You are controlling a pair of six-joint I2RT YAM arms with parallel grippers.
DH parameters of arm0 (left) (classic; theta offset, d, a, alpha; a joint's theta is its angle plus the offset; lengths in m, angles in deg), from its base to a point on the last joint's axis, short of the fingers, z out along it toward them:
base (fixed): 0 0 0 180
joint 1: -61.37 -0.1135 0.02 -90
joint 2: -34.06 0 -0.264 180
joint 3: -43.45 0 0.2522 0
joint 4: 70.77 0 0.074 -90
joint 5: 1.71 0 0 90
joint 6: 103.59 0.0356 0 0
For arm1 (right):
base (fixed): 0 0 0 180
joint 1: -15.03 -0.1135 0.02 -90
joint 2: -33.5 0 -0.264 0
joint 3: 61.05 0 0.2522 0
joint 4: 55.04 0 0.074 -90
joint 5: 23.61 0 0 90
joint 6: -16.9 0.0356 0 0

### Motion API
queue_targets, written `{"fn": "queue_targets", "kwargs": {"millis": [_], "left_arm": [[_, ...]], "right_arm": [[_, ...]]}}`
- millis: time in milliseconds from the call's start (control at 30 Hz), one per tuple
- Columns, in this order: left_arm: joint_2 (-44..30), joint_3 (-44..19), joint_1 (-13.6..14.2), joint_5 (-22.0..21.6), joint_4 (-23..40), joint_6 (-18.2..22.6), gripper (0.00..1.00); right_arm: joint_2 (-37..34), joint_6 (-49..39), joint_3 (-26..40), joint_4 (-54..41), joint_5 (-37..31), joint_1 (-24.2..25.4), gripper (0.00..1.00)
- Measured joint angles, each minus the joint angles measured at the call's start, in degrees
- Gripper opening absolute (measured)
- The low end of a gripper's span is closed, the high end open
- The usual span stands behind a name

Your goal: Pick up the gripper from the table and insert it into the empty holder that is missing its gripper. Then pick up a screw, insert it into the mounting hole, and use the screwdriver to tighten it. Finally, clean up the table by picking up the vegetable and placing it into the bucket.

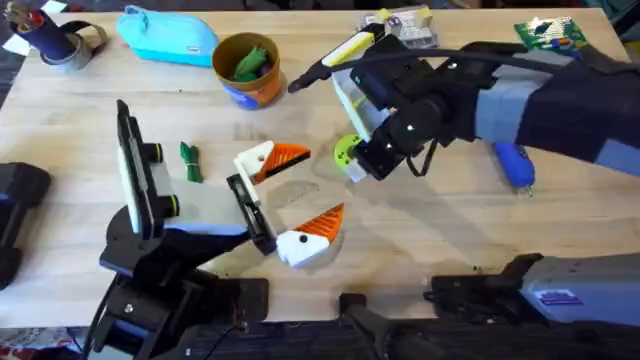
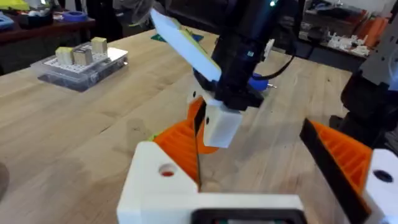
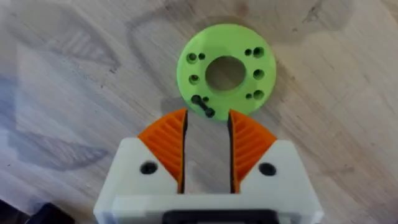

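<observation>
Left gripper (image 1: 315,185): spread wide, released, grasping nothing.
- It has two white pieces with orange ribbed tips, one at each end of a short black bar (image 1: 250,215).
- The far piece (image 1: 268,160) sits square to the bar.
- The near gripper piece (image 1: 308,238) lies at the bar's near end, tilted inward. Whether it is seated I cannot tell.
- The left wrist view shows a dark dot on the right-hand piece and an open reddish hole on the other.

Right gripper (image 3: 207,118): released, with a narrow gap between the pads.
- It hangs over one round green disc (image 3: 226,67) at mid-tabletop (image 1: 450,240).
- The right wrist view shows what the overhead does not: one small black screw (image 3: 203,106) lying on the disc's edge, just off the fingertips and not pinched.
- That view also shows one large centre hole in the disc and several small ones.

Count on the tabletop:
- One blue screwdriver (image 1: 515,165) lies to the right, partly under the right arm. The left wrist view shows it behind that arm's gripper.
- One slim dark-green vegetable (image 1: 190,162) lies left of the bar, apart from it.
- One yellow-orange bucket (image 1: 262,88) stands at far centre with a brighter green leafy piece (image 1: 250,62) inside.
- One light-blue pouch (image 1: 170,35) is just left of the bucket.
- One tape roll (image 1: 78,45) sits at the far left.
- One clear box (image 2: 81,68) at the far side carries three pale blocks, countable in the left wrist view.

Writing: a blue label (image 1: 560,298) on the right arm near its base is too small to read.
</observation>
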Motion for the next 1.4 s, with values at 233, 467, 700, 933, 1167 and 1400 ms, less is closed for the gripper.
{"fn": "queue_targets", "kwargs": {"millis": [233, 467, 700, 933, 1167, 1400], "left_arm": [[0.0, 0.0, 0.0, 0.0, 0.0, 0.0, 0.992], [0.0, 0.0, 0.0, 0.0, 0.0, 0.0, 0.992], [0.0, 0.0, 0.0, 0.0, 0.0, 0.0, 0.992], [0.0, 0.0, 0.0, 0.0, 0.0, 0.0, 0.992], [0.0, 0.0, 0.0, 0.0, 0.0, 0.0, 0.992], [0.0, 0.0, 0.0, 0.0, 0.0, 0.0, 0.992]], "right_arm": [[-2.4, -0.8, 0.0, 0.4, 0.0, 0.0, 0.259], [-2.5, -1.5, 0.0, 1.1, 0.0, 0.0, 0.164], [-2.5, -1.5, 0.0, 1.2, 0.0, 0.0, 0.142], [-2.5, -1.5, 0.0, 2.6, 0.0, 0.0, 0.122], [-2.5, -1.5, 0.0, 2.4, 0.9, 0.0, 0.100], [-2.5, -1.5, 0.0, 1.9, 1.3, 0.0, 0.138]]}}
